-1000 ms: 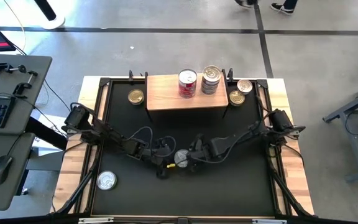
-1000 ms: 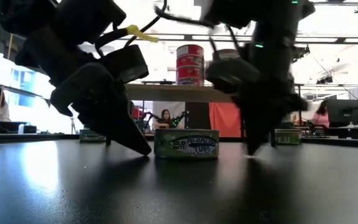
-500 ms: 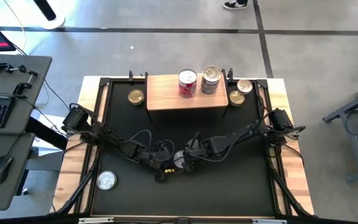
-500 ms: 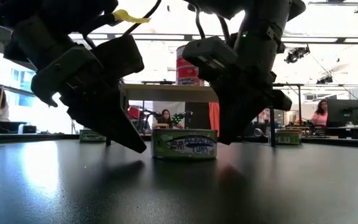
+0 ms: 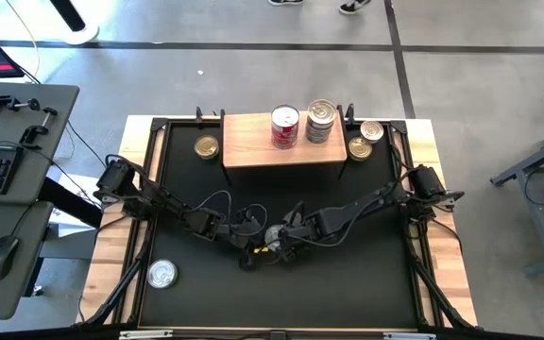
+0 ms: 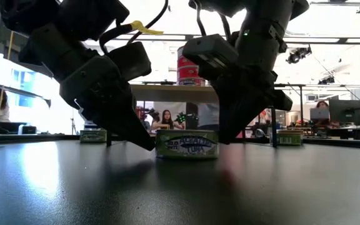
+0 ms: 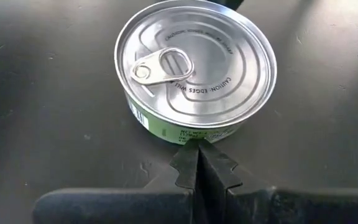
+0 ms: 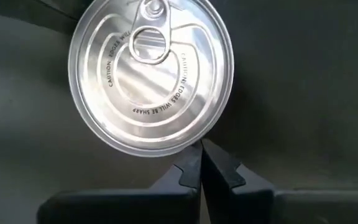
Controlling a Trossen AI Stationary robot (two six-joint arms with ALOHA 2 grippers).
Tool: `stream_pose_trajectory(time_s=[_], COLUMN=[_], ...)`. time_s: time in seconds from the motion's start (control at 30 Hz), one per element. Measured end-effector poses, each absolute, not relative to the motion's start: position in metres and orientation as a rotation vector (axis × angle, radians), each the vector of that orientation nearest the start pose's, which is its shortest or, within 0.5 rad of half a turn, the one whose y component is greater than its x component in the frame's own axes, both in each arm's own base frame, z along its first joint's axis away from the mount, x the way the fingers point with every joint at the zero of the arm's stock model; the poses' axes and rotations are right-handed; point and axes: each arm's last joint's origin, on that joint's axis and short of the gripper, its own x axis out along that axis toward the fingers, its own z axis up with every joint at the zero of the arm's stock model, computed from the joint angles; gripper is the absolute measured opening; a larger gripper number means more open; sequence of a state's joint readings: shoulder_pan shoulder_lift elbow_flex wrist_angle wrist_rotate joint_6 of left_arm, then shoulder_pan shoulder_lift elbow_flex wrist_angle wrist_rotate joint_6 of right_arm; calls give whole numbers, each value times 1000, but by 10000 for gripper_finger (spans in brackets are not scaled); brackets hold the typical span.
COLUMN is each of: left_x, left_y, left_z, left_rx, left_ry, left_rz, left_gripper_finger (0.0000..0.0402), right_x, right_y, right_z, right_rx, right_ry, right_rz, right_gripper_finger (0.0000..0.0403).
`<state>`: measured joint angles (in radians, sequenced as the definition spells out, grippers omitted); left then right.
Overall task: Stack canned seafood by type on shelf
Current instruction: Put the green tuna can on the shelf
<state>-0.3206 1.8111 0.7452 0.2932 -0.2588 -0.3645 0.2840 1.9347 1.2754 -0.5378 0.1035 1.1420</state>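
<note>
**Ana:** Since a second ago the right gripper (image 5: 289,244) has come in from the can's far side and risen slightly. From above, it and the left gripper (image 5: 250,247) now flank the single can (image 5: 275,236) at the middle of the black mat (image 5: 348,283). The shelf (image 5: 281,151) stands well apart at the back, with a red stack (image 5: 285,127) and a bluish stack (image 5: 320,121) on it.

**Ben:** And at table height?

**Ana:** That can (image 6: 187,144) sits flat on the mat, green label facing out. The left gripper (image 6: 144,142) slants down to its side wall, tip near the mat. The right gripper (image 6: 227,132) hangs just beside the other side; whether it touches I can't tell.

**Ben:** Left wrist?

**Ana:** Fingers pressed together, holding nothing, tips touching the can's (image 7: 196,68) label wall.

**Ben:** Right wrist?

**Ana:** Also closed and empty, tips right at the lid's (image 8: 151,74) edge.

**Ben:** How would it handle?

**Ana:** I'd judge it stiff, dense for its size, with a slick lid and a low wall. Best taken across the side wall with fingers spread wide; closed tips can only push it.
</note>
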Motion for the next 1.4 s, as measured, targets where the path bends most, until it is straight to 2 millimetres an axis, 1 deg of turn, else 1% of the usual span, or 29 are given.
stream_pose_trajectory(time_s=[0.13,0.3,0.47,0.57,0.7,0.97,1.1,1.17,1.27,1.33,1.4], left_x=[308,308,307,308,313,345,347,342,333,326,319], left_y=[-95,-95,-95,-95,-97,-111,-112,-110,-105,-100,-94], left_z=[107,106,106,107,101,97,99,104,112,119,124], left_rx=[-127,-126,-126,-128,-144,-143,-133,-114,-62,-46,-58], left_ry=[742,750,752,744,722,709,731,773,850,853,821], left_rz=[73,72,70,68,47,-8,-8,-6,7,6,8], left_gripper_finger=[0,0,0,0,0,0,0,0,0,0,0], right_x=[370,381,391,395,398,396,394,389,379,371,362], right_y=[106,111,112,113,113,111,111,109,106,106,107], right_z=[169,198,218,223,225,219,220,229,254,267,272], right_rx=[727,700,692,693,710,688,664,634,609,566,519], right_ry=[1099,1063,998,962,924,955,964,961,941,959,1005], right_rz=[-499,-450,-403,-390,-374,-408,-424,-444,-461,-465,-467], right_gripper_finger=[0,0,0,0,0,0,0,0,0,0,0])
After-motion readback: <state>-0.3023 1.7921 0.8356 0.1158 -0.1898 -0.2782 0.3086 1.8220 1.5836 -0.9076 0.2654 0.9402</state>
